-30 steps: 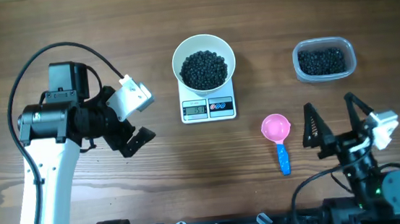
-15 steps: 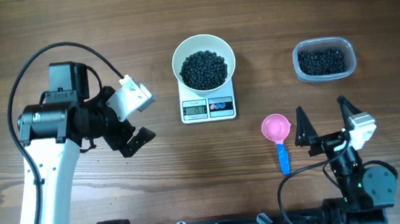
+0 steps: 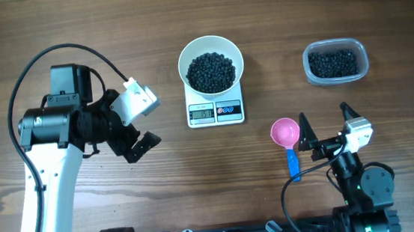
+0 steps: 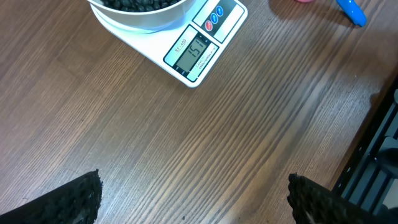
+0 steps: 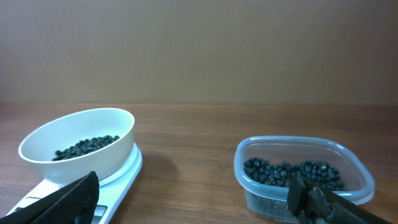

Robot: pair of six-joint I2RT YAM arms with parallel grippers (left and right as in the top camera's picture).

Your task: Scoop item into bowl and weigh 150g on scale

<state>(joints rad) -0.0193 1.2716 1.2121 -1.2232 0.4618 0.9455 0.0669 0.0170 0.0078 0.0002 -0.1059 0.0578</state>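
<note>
The bowl sits squarely on the scale so the beans inside can be weighed. The pink scoop lies loose on the table, just beside my right gripper. Its jaws are spread fully and hold nothing. My left gripper is equally wide and empty, standing clear of the scale.

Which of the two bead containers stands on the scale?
The round white bowl; it sits on the scale. The clear plastic tub rests on the table.

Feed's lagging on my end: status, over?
Left gripper open, empty. Right gripper open, empty, beside pink scoop. Bowl of beans on scale. Nothing blocking.
</note>
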